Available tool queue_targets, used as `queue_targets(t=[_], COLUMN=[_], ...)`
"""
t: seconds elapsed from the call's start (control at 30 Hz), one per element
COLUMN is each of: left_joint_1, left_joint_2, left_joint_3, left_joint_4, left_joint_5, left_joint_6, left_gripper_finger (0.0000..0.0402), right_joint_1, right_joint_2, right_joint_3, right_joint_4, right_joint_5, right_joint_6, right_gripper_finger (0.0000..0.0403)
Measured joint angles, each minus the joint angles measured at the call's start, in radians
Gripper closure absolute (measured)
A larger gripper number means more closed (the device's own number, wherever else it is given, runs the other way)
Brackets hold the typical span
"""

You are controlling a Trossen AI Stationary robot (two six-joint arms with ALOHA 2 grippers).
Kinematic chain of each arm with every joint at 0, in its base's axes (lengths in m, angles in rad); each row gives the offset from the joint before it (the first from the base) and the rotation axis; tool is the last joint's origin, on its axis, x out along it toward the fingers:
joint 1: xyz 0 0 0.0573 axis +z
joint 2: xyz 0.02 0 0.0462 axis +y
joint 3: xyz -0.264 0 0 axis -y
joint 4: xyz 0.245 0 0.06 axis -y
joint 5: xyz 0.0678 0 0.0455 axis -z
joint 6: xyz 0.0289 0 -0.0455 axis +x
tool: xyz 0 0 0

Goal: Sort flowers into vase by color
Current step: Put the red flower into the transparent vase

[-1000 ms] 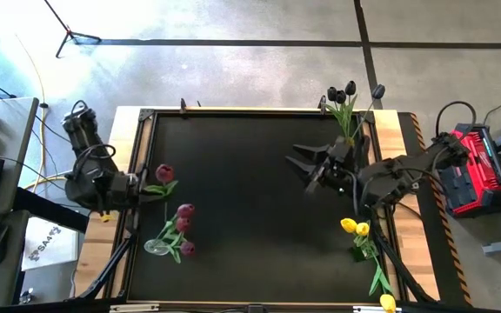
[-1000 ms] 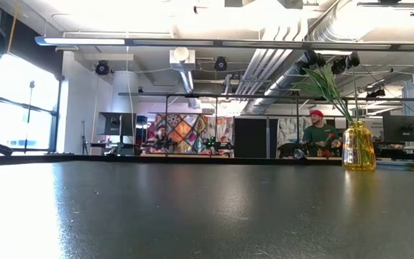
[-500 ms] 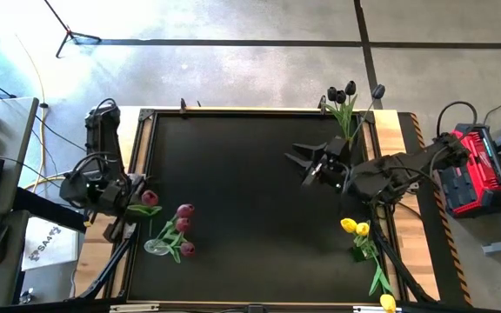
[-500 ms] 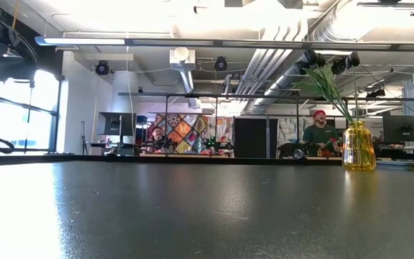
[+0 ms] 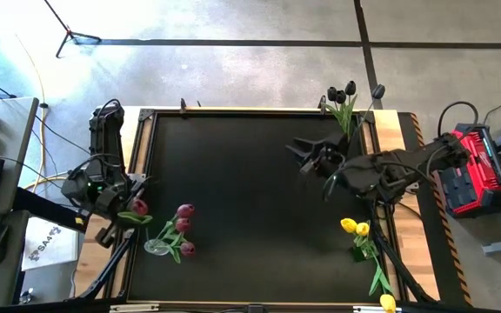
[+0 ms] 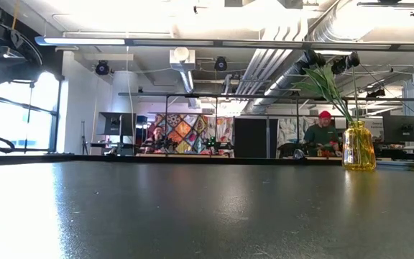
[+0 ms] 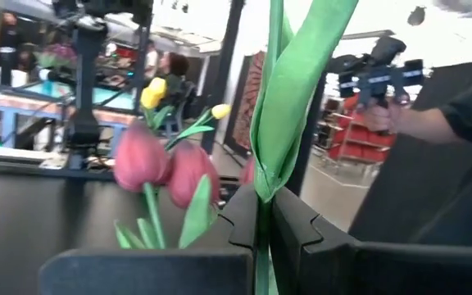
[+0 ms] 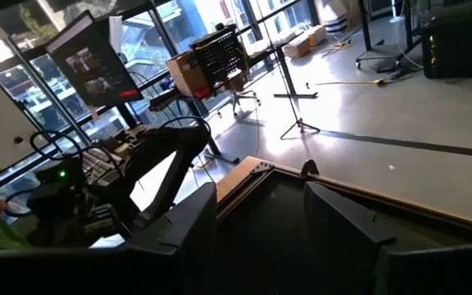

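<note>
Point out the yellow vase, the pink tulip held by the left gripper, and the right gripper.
yellow vase (image 6: 359, 150): low view, glass body.
pink tulip (image 5: 139, 207): high view, flower head.
left gripper (image 7: 262, 215): left wrist view, between fingertips.
right gripper (image 5: 300, 158): high view, between open fingertips.

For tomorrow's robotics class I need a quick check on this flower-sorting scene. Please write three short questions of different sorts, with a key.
1. True or false: the left gripper is shut on a green flower stem.
2. Multiple choice: what colour are the tulips in the vase at the table's far right corner? A) yellow B) near-black purple C) pink
3. Fill in: the right gripper hangs over the dark mat with its fingers ____ and nothing between them.

Key
1. True; the wrist view shows the stem pinched between the fingers.
2. B
3. open
</note>
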Motion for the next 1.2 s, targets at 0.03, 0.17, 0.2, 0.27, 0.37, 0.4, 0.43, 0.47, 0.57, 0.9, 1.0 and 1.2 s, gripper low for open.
queue_targets(t=[0.03, 0.17, 0.2, 0.27, 0.37, 0.4, 0.43, 0.47, 0.57, 0.9, 1.0, 1.2], left_joint_1=[0.000, 0.000, 0.000, 0.000, 0.000, 0.000, 0.000, 0.000, 0.000, 0.020, 0.029, 0.029], left_joint_2=[0.000, 0.001, 0.004, 0.013, 0.028, 0.033, 0.041, 0.051, 0.087, 0.240, 0.278, 0.331], left_joint_3=[0.000, 0.000, 0.000, 0.000, 0.000, 0.000, 0.000, 0.000, 0.000, 0.000, 0.000, 0.000], left_joint_4=[-0.001, -0.019, -0.028, -0.042, -0.042, -0.040, -0.039, -0.039, -0.033, 0.032, 0.037, 0.038], left_joint_5=[0.012, 0.040, 0.040, 0.041, 0.052, 0.055, 0.060, 0.064, 0.066, 0.050, 0.016, -0.040], left_joint_6=[0.001, 0.004, 0.004, 0.010, 0.020, 0.019, 0.018, 0.011, -0.010, -0.016, -0.016, -0.030], left_gripper_finger=[0.0401, 0.0401, 0.0401, 0.0401, 0.0401, 0.0401, 0.0401, 0.0401, 0.0401, 0.0401, 0.0401, 0.0401], right_joint_1=[-0.003, -0.007, -0.007, -0.007, -0.007, -0.007, -0.007, -0.008, -0.013, -0.013, -0.013, -0.013], right_joint_2=[0.000, 0.000, 0.000, 0.002, 0.002, 0.002, 0.002, 0.002, 0.002, 0.002, 0.002, 0.002], right_joint_3=[0.000, 0.000, 0.000, 0.000, 0.000, 0.000, 0.000, 0.000, 0.000, 0.000, 0.000, 0.000], right_joint_4=[0.000, -0.001, -0.001, -0.001, -0.002, -0.002, -0.002, -0.002, 0.000, 0.000, 0.001, 0.016], right_joint_5=[-0.006, -0.010, -0.010, -0.010, -0.014, -0.016, -0.016, -0.015, -0.016, -0.019, -0.029, -0.060], right_joint_6=[0.002, 0.025, 0.025, 0.037, 0.051, 0.058, 0.066, 0.067, 0.067, 0.057, 0.048, 0.042], right_gripper_finger=[0.0231, 0.0231, 0.0231, 0.0231, 0.0231, 0.0231, 0.0231, 0.0231, 0.0231, 0.0231, 0.0231, 0.0231])
